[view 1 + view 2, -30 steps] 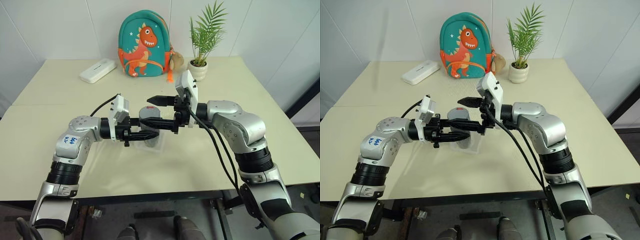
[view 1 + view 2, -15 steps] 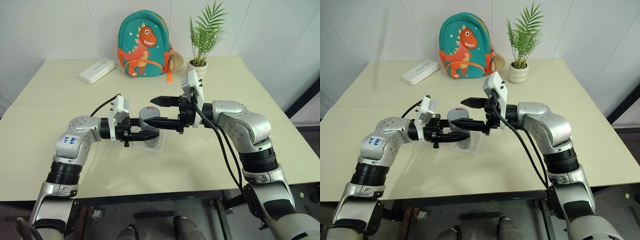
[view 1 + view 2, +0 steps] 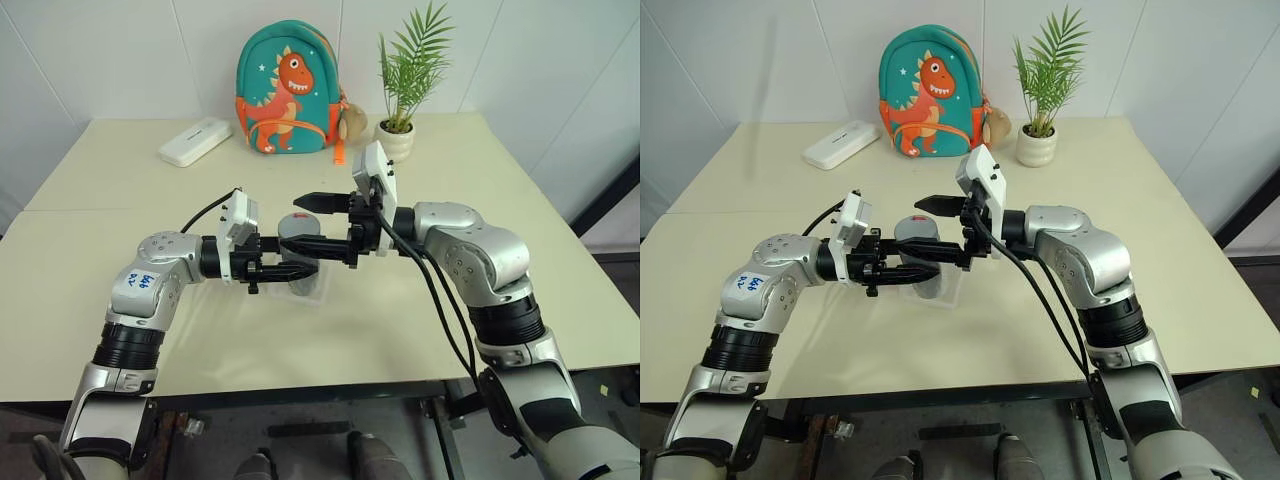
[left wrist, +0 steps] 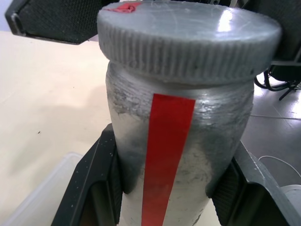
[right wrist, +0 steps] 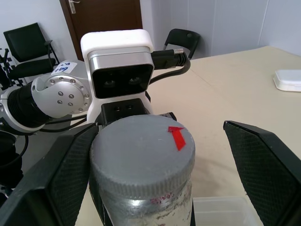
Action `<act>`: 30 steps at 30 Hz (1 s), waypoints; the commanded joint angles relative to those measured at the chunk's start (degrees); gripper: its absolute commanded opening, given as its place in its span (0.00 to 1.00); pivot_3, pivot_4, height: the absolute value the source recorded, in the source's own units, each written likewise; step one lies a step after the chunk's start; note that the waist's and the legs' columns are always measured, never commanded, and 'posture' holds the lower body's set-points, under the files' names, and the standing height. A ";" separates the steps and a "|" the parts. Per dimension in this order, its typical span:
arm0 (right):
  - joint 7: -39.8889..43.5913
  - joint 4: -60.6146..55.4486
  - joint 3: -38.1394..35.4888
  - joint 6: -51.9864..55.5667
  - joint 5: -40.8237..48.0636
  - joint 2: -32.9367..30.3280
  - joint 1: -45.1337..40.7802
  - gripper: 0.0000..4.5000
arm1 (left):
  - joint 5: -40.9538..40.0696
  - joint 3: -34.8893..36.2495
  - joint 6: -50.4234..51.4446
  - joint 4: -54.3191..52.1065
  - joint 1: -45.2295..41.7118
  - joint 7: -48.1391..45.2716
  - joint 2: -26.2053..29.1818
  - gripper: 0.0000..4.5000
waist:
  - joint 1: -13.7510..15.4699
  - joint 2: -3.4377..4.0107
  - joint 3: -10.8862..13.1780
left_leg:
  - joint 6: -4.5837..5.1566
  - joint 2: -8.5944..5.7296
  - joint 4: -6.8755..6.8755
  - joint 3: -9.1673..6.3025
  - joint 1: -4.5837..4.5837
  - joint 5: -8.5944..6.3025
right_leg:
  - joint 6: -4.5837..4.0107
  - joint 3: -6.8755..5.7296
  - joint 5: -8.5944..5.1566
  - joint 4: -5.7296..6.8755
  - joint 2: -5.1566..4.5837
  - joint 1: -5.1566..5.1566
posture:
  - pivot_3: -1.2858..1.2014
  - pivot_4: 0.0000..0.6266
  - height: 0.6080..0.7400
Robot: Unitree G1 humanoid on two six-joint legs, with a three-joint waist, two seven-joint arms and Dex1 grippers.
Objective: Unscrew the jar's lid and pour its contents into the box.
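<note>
The left tool (image 4: pixel 164 197) clamps the jar (image 4: pixel 176 141) above the box (image 3: pixel 318 290); the right tool (image 5: pixel 155 169) straddles the lid (image 5: pixel 141 150), fingers spread apart.

Open tabletop (image 3: pixel 520 190) right of the jar (image 3: pixel 297 240); backpack (image 3: pixel 289 88), plant (image 3: pixel 405 80) crowding the far edge.

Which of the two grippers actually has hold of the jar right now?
The left gripper: its fingers clamp the jar below the lid. The right gripper stands open around the lid.
</note>
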 commanded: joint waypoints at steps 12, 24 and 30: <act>2.87 -3.78 -3.81 -0.41 3.67 -4.27 2.43 0.99 | -0.77 0.76 -0.75 -1.27 -0.63 -0.41 0.81 0.44 | 0.00 0.00 0.00 | 0.00 0.00 0.00 0.00 0.00 0.00 | 0.00 0.01 0.00 0.00 0.00 0.00 | 0.52 0.24 1.00; 3.11 -4.13 -4.20 0.47 5.69 -3.73 1.71 0.99 | -1.02 1.24 -0.23 -2.15 -0.25 -0.10 1.16 0.44 | -0.02 0.00 0.00 | 0.01 0.00 0.03 0.00 0.01 0.01 | 0.00 0.02 0.00 0.06 0.01 0.00 | 0.52 0.24 1.00; 1.50 -2.63 -2.42 -0.05 3.95 -1.15 -0.70 0.99 | -1.16 1.14 -0.01 -2.29 -0.29 -0.09 1.23 0.44 | -0.07 0.00 0.00 | 0.01 0.00 0.04 0.00 0.02 0.01 | 0.00 0.03 0.00 0.09 0.01 -0.01 | 0.52 0.24 1.00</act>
